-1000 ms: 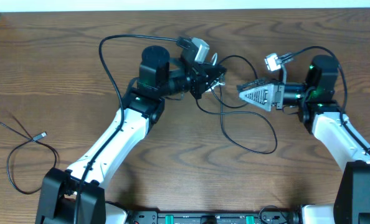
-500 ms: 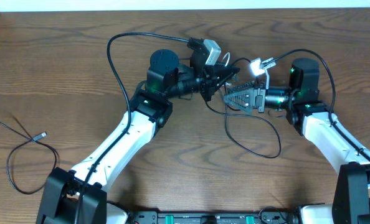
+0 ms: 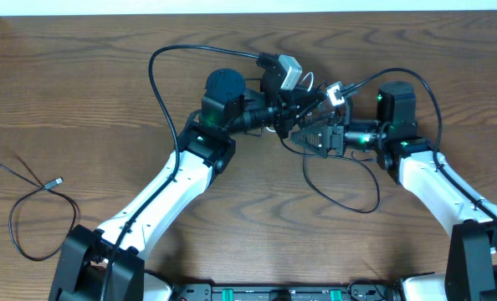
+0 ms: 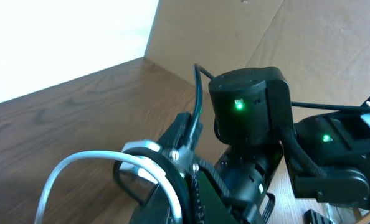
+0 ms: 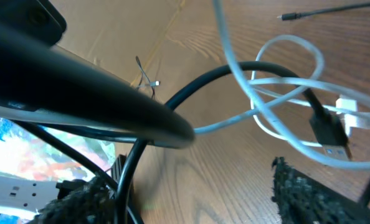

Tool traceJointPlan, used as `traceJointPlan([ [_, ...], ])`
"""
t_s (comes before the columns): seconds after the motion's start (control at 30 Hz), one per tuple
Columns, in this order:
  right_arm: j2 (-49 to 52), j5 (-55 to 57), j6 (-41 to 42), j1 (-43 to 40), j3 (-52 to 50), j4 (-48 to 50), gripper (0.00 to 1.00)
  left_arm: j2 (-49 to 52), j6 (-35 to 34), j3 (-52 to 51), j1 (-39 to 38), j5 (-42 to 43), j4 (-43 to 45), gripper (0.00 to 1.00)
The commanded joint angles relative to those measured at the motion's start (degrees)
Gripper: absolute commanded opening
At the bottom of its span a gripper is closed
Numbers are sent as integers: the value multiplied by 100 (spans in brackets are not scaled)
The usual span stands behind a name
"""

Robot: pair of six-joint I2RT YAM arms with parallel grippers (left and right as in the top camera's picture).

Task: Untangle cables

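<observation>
**Tangle at left gripper tips; right gripper spread around it**

The tangle [image 3: 305, 117] of black and white strands is found directly at the tips of the left gripper [image 3: 301, 107], between it and the right gripper [image 3: 311, 134]. In the right wrist view the white cord [image 5: 291, 40] is seen looped around a black cord [image 5: 222, 73], whose plug [image 5: 331, 134] lies against the white loops. A black loop [image 3: 340, 201] is trailed from the tangle onto the table [image 3: 257, 242], below and just beside the right gripper. A stray black cord [image 3: 12, 221] is laid in a curl well apart from both grippers, far out behind the left arm.

Left gripper: fingers pressed together on the tangle; which strand is pinched cannot be told.

Right gripper: fingers spread wide; strands are seen crossing the gap, and none is gripped.
</observation>
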Motion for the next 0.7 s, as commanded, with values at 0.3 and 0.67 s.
traceJointPlan([
  [0.3,-66,107,-160,258,20,-46,1,-35,15,52,-39,28,76,8],
  [0.67,-66,-1198,-162,120,20,15,1,-35,328,52,164,-2022,-715,8],
])
